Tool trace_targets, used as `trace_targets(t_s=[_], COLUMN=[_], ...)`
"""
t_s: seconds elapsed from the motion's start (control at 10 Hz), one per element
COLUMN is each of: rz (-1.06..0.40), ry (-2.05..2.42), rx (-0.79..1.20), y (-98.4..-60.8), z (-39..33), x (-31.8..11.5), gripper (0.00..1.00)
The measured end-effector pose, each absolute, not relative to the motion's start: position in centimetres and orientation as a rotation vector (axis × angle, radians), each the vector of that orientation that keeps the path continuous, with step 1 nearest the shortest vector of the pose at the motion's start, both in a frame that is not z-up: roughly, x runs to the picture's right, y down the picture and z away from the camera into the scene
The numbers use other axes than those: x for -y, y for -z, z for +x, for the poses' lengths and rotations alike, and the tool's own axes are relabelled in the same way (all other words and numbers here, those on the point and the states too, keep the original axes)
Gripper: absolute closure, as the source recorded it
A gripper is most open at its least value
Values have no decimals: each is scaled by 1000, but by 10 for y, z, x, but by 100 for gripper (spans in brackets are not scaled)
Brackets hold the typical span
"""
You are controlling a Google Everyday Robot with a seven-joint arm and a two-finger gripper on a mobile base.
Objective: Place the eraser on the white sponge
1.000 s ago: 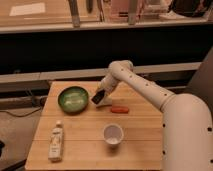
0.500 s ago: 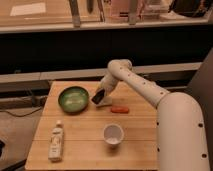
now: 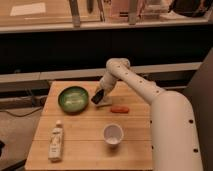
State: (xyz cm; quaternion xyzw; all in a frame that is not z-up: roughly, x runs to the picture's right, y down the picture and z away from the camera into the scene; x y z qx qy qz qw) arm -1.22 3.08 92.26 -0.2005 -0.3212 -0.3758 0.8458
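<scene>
My gripper (image 3: pixel 98 96) hangs at the end of the white arm, just right of the green bowl, over the middle back of the wooden table (image 3: pixel 85 125). A black block, the eraser (image 3: pixel 96 98), sits tilted at the gripper's tip and appears held. The white sponge (image 3: pixel 105 104) is a small flat whitish pad on the table directly under and slightly right of the gripper. The eraser is just above the sponge's left end; I cannot tell if they touch.
A green bowl (image 3: pixel 73 98) stands left of the gripper. A small orange oblong piece (image 3: pixel 120 109) lies right of the sponge. A white cup (image 3: pixel 113 134) stands near the front middle. A white bottle (image 3: pixel 56 141) lies at the front left.
</scene>
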Motion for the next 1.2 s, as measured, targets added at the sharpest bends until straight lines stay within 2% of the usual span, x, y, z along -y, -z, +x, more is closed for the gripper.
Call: trace_targets(t_s=[0.2,0.5,0.7,0.9,1.0,1.2], rz=[-430,-445,-456,-463,-469,-478], ry=[789,784,790,791,790,794], rx=[683,686,687,682,677,667], y=[-924,-927,-928,-928,-929,-929], z=[-13,-11,-14,-12,-12,-15], x=[-32,-33,-34,-33,-34,-33], gripper=[96,69,44,27,21,20])
